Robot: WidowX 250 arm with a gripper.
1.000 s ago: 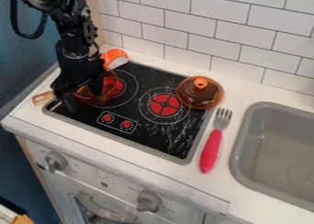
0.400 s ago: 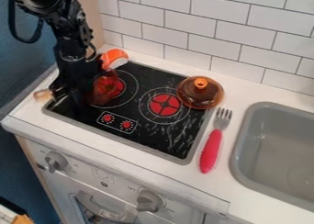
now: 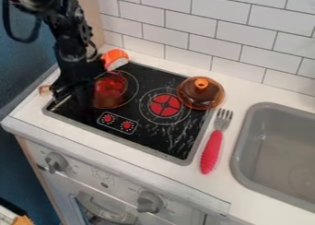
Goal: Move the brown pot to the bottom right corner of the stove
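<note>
Camera view | lid [image 3: 201,96] on stove's [image 3: 161,140] far-right corner | fork [image 3: 212,148] beside sink [image 3: 239,159] | tool [image 3: 71,94] state: can't tell

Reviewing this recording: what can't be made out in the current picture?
In the camera view:
- pot, left side: behind the tool
- middle of the handle: behind the tool
- whether the tool grips the pot: dark tool over dark stove hides the contact
- sink, right side: cut off by right edge
- tan item: cut off by bottom edge
</note>
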